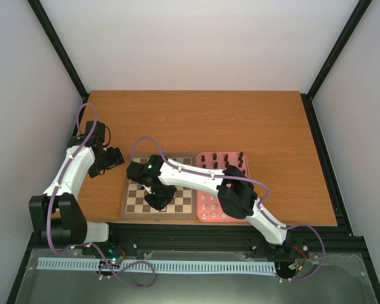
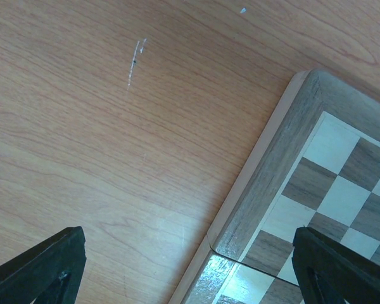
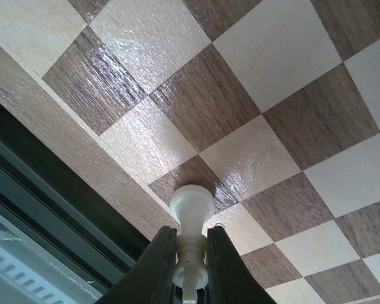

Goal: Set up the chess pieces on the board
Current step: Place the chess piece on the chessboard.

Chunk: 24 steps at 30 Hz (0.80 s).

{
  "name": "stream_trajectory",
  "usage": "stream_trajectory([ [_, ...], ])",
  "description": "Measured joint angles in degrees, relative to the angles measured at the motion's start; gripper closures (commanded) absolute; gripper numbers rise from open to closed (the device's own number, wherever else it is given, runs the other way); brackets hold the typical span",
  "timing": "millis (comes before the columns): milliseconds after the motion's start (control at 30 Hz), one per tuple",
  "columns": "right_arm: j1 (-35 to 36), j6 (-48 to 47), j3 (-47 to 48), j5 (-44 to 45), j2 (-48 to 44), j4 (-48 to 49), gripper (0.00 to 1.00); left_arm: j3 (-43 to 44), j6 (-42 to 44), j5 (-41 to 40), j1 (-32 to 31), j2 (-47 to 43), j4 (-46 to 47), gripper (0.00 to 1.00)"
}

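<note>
Nearest us, the jaws of our right arm (image 1: 158,193) are clamped on a cream-white chess piece (image 3: 191,215), held over the board (image 3: 266,126) by its near rim. Farther off, the jaws of our left arm (image 1: 107,161) stand wide open and empty over the counter (image 1: 240,120), just beside the board's far left corner. Right of the board lies a pink tray (image 1: 209,209), with dark pieces (image 1: 227,158) standing along its far end.

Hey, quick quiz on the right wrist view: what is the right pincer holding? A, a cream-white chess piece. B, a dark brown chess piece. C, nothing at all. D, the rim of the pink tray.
A: the right pincer is shut on a cream-white chess piece, its round base showing over the board.
</note>
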Motion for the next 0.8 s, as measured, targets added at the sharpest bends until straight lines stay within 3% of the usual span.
stream_trajectory([
  [400, 0.0, -0.5, 1.0, 0.2, 0.9, -0.5, 0.9, -0.4, 0.0, 0.9, 0.0, 0.0, 0.7, 0.0],
  [800, 0.0, -1.3, 1.0, -0.1, 0.9, -0.4, 0.72, -0.9, 0.0, 1.4, 0.0, 0.0, 1.1, 0.0],
])
